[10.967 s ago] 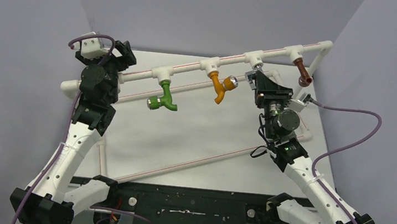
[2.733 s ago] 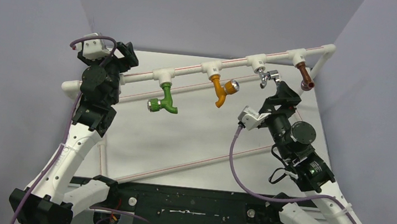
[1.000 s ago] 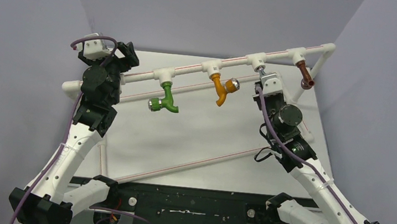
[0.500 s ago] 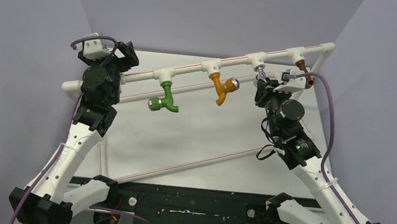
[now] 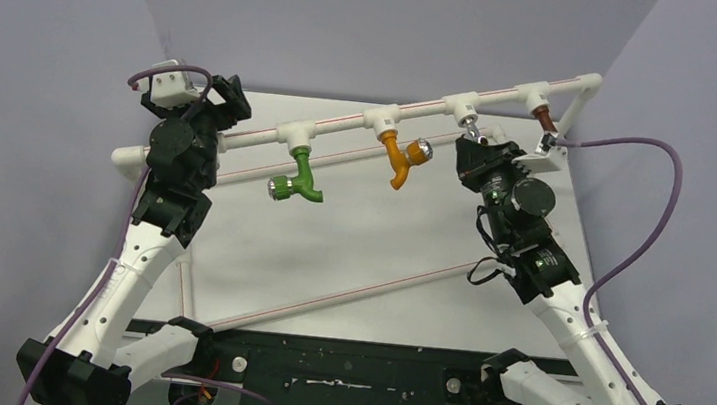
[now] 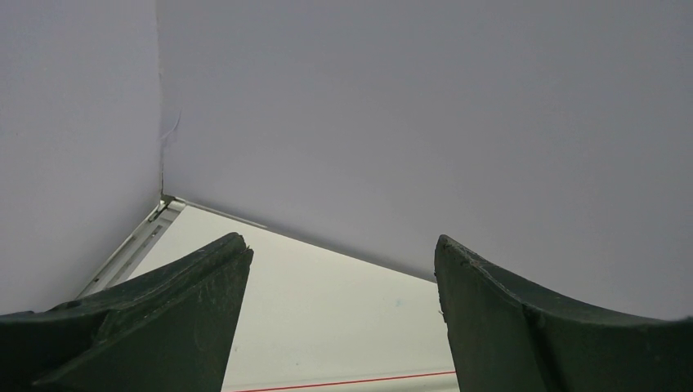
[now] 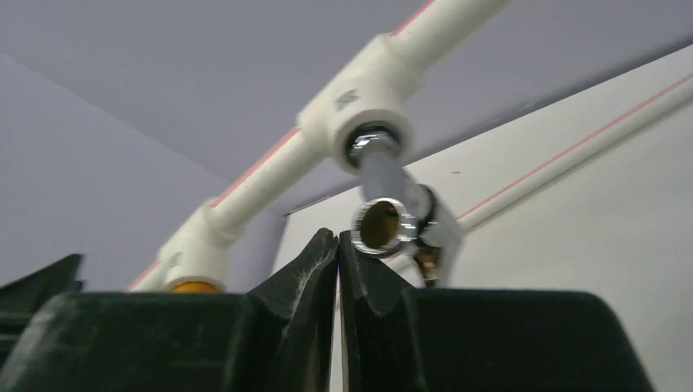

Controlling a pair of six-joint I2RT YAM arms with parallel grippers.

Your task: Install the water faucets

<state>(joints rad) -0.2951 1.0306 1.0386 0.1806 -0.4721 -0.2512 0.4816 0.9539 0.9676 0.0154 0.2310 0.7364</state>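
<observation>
Four faucets hang from tees on the raised white pipe (image 5: 342, 125): green (image 5: 299, 178), orange (image 5: 399, 161), chrome (image 5: 469, 127) and brown (image 5: 545, 115). My right gripper (image 5: 468, 148) is shut and empty just below the chrome faucet. In the right wrist view the closed tips (image 7: 337, 237) rest beside the chrome faucet's (image 7: 384, 196) round spout opening, under its white tee (image 7: 359, 106). My left gripper (image 5: 232, 101) is open at the pipe's left end. The left wrist view (image 6: 339, 241) shows nothing between the fingers.
A lower white pipe frame (image 5: 345, 292) with red stripes lies on the white table (image 5: 381, 235). Grey walls close in the back and sides. The right arm's purple cable (image 5: 660, 209) loops out to the right.
My right wrist has kept rolling under the chrome faucet; its camera swung from on top to the right side, the cable now arcs far right. The left arm has not moved.
</observation>
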